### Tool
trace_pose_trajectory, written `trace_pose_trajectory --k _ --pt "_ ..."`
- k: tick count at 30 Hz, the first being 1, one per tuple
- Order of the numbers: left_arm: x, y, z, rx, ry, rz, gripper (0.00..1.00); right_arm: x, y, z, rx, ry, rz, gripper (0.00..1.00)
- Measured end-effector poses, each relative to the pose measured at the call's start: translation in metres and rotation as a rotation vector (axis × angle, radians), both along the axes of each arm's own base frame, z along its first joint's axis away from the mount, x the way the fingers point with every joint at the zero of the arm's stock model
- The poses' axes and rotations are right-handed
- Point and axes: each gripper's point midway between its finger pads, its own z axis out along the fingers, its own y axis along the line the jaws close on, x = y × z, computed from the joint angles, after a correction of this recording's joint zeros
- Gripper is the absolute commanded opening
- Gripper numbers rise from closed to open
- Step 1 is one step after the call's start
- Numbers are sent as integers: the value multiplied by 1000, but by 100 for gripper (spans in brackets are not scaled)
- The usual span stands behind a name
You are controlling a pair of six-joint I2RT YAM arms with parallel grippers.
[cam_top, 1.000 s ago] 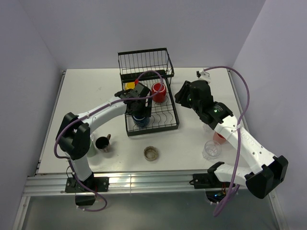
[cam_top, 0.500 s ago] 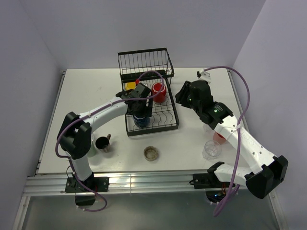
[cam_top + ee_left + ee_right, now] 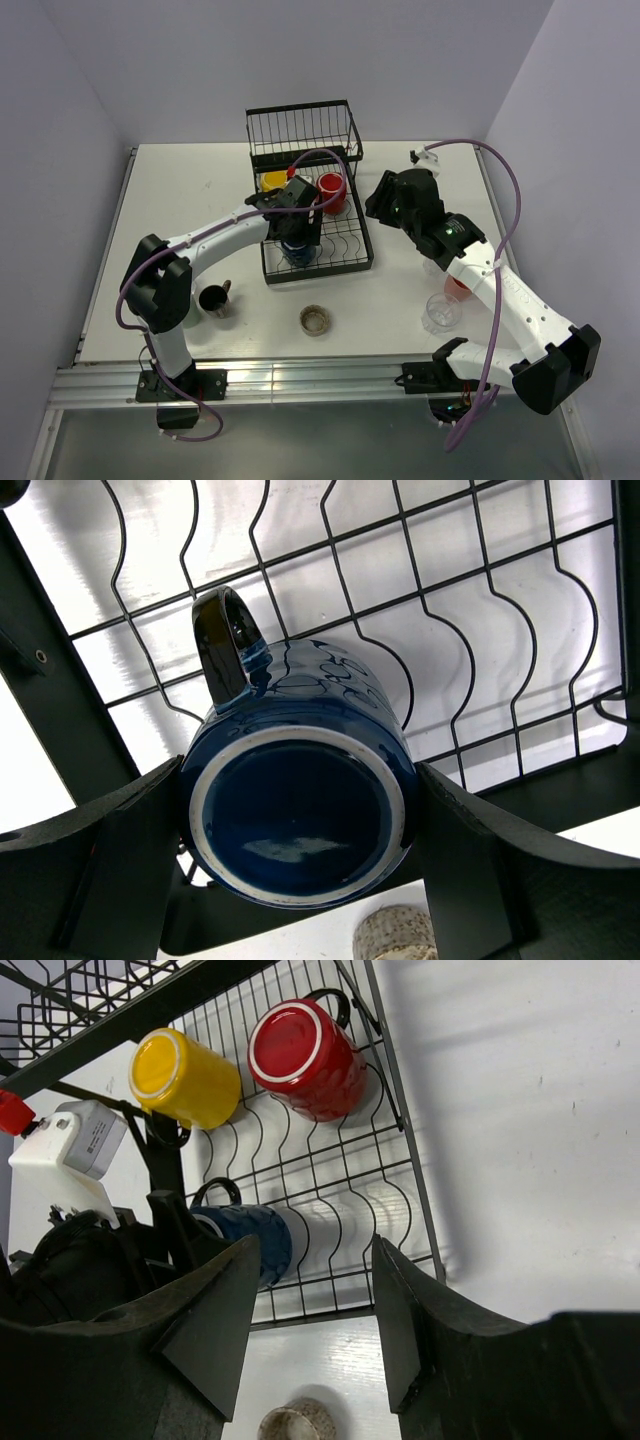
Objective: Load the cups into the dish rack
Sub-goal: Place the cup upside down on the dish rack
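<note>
Placing step: left gripper (image 3: 300, 825) is clamped across the navy mug (image 3: 298, 800), which lies on the near wires of the dish rack (image 3: 330, 271); next, I judge, jaws part and lift away cleanly, while the right gripper (image 3: 315, 1250) hovers empty, fingers apart.

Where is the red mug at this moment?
In the top view, the red mug sits in the dish rack, right of the yellow mug, by the basket end.
</note>
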Motion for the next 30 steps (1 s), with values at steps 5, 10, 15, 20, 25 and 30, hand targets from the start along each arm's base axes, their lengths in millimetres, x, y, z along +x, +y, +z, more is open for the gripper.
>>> trace_pose_trajectory --k 5,10,15,20,25,30 --pt "2 0 -1 0 -13 5 89 0 0 -1 -4 3 1 60" --pt "3 1 -2 6 -21 12 90 -1 -1 -1 -6 4 1 62" --pt "4 1 -3 4 -26 13 92 -1 -1 -1 -6 4 1 63" --pt "6 0 -3 1 -35 15 93 -1 -1 -1 -6 4 1 66" --pt "7 0 -3 -1 -40 17 95 -1 -1 -2 -6 5 1 69" --pt "8 0 -3 0 -42 18 97 0 0 -3 -9 10 2 70"
